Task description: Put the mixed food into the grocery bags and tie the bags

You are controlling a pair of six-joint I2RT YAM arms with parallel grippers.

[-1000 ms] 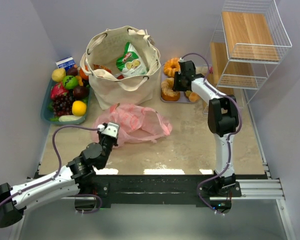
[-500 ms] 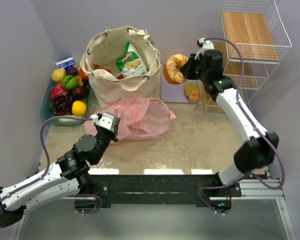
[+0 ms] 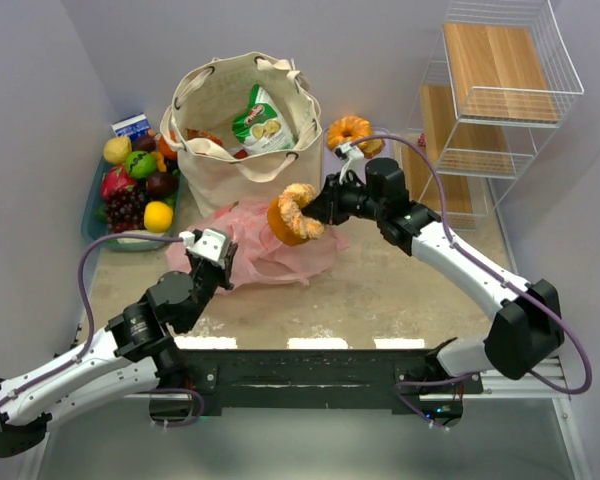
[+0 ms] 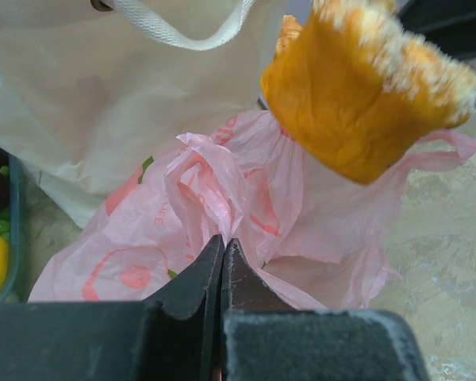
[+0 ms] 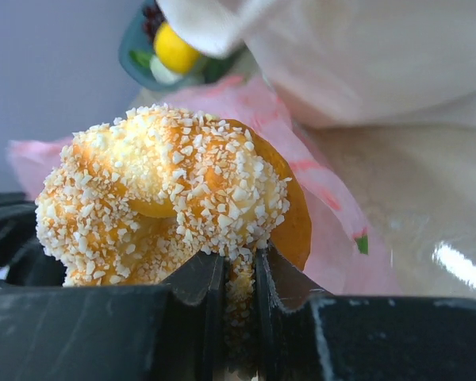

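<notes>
The right pincer (image 3: 317, 211) pinches the ring cake (image 3: 293, 213) by its rim; beneath it, the left pincer (image 4: 224, 248) nips a pink bag (image 3: 270, 250) fold. The mouth looks barely open, so the cake could miss.

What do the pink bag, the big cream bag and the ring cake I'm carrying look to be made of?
The pink bag looks like thin plastic film: slightly glossy, translucent, crumpled into sharp folds. The cream bag looks like woven cloth, probably canvas: matte, with stitched loop handles. The ring cake has an orange-brown baked-looking body with pale crumbs on top; real or replica, I cannot tell.
</notes>
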